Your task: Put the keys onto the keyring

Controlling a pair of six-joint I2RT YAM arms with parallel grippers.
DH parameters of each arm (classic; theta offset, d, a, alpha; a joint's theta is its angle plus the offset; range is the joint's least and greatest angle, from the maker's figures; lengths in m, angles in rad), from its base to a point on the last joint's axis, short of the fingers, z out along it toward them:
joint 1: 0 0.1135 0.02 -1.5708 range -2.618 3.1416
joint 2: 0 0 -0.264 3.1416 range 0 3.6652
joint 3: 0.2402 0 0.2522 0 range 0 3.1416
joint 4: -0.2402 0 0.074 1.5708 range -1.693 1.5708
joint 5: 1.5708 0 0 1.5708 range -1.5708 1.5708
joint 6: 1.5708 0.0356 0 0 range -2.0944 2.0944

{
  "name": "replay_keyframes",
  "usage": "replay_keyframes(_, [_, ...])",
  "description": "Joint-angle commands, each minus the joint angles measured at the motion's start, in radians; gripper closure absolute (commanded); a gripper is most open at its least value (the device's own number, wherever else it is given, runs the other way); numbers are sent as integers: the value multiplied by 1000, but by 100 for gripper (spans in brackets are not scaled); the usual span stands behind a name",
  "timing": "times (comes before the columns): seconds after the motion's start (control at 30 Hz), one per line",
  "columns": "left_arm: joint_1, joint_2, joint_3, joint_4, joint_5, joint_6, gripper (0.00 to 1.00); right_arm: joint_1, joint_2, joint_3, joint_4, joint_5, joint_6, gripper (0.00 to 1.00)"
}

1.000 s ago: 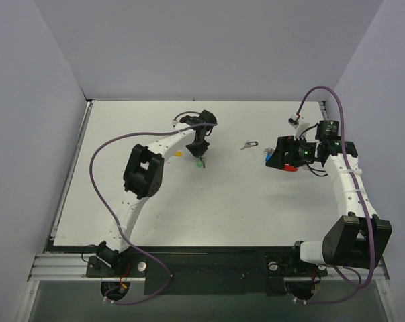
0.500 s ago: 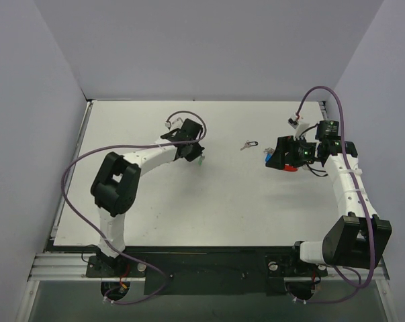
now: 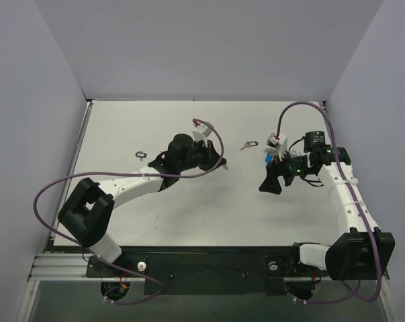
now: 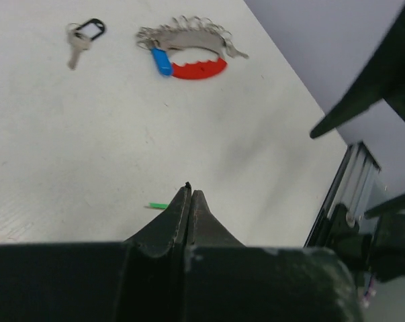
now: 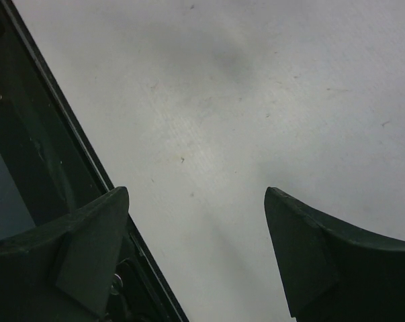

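Left pincer pressed together, thin green sliver at its tip; can't tell if we're pinching it. Right pincer spread over white surface. Silver coil keyring with red plastic curve at left pincer's 12 o'clock. Risk: if that sliver's a key, a loose hold lets it twist and miss the coil.

L claw pinched closed, arm raised; R claw spread wide, pointing down.

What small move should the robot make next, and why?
Probably ease the left gripper forward toward the keyring. Its jaws look shut, with a green key tip poking out beside them, and the ring lies ahead, not yet reached. The right gripper has its jaws open.
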Motion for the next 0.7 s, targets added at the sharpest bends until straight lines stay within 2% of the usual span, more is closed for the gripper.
replay_keyframes(0.0, [-80,-112,-54,99,163,394,100,46,-82,-45,-151,-71,-289,23])
replay_keyframes(0.13, [-157,-135,-78,23,178,589,100,32,-131,-49,-171,-59,-315,22])
replay_keyframes(0.17, [-171,-138,-84,11,169,600,100,20,-139,-49,-171,-54,-312,22])
replay_keyframes(0.2, [-198,-138,-85,6,166,675,100,-6,-154,-51,-171,-54,-306,22])
replay_keyframes(0.37, [-275,-66,-47,-29,167,787,100,-149,-191,-57,-170,-77,-249,22])
replay_keyframes(0.5, [-327,58,62,-115,143,839,100,-239,-212,-75,-168,-86,-218,22])
replay_keyframes(0.67, [-385,236,240,-271,72,922,100,-275,-211,-100,-170,-89,-209,22])
